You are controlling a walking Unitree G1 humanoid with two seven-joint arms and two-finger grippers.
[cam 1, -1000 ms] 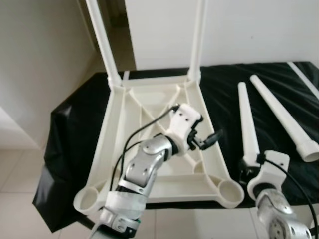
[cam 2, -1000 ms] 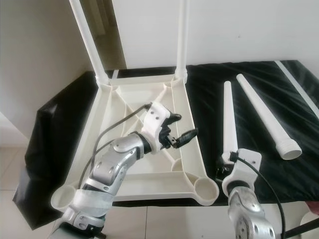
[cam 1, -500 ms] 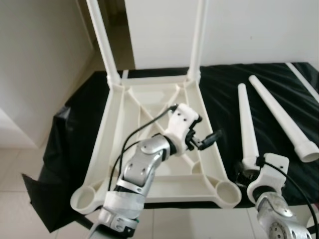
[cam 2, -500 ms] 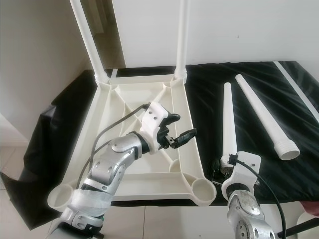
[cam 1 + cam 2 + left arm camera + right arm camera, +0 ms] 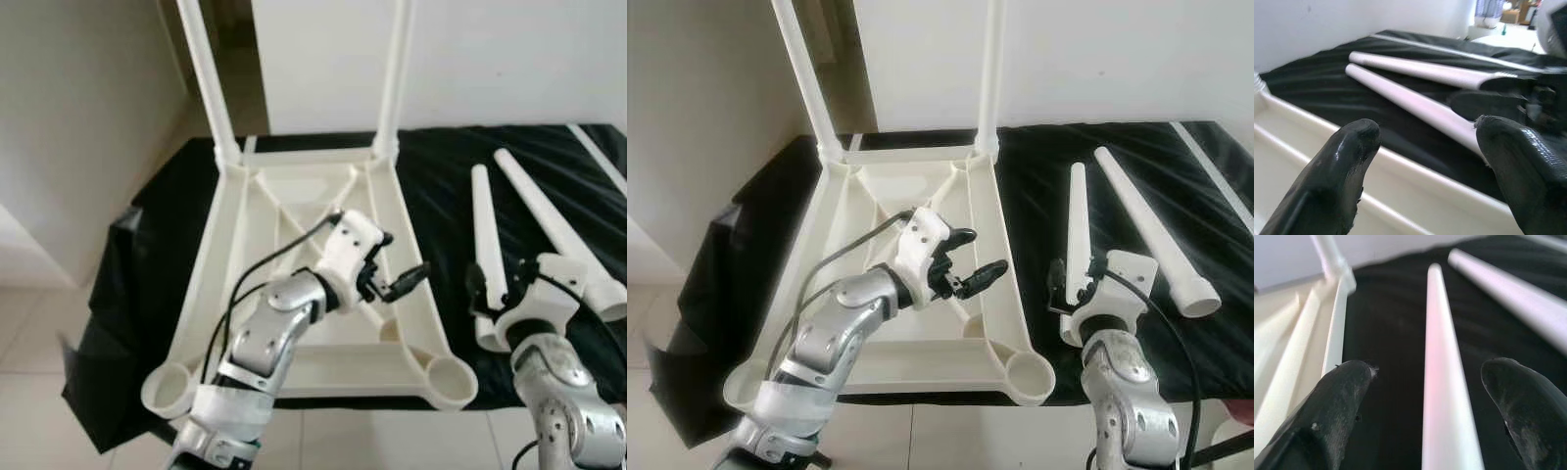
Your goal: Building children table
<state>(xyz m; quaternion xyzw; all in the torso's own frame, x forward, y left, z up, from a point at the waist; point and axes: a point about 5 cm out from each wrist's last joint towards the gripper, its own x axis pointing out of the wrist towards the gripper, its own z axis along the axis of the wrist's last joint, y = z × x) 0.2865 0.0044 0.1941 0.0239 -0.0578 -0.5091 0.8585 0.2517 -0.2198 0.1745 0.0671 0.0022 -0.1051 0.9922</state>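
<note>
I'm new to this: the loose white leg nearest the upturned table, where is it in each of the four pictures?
Left eye view: the near leg lies on the black cloth, beside the table frame.
Right eye view: same leg, running into the right gripper.
Left wrist view: the closer of two white legs.
Right wrist view: centre, between the open fingers.
Shared landmark: the second leg alongside.

A plain home room: white walls [image 5: 509, 59], pale floor tiles [image 5: 39, 343], black-draped table [image 5: 441, 166].
</note>
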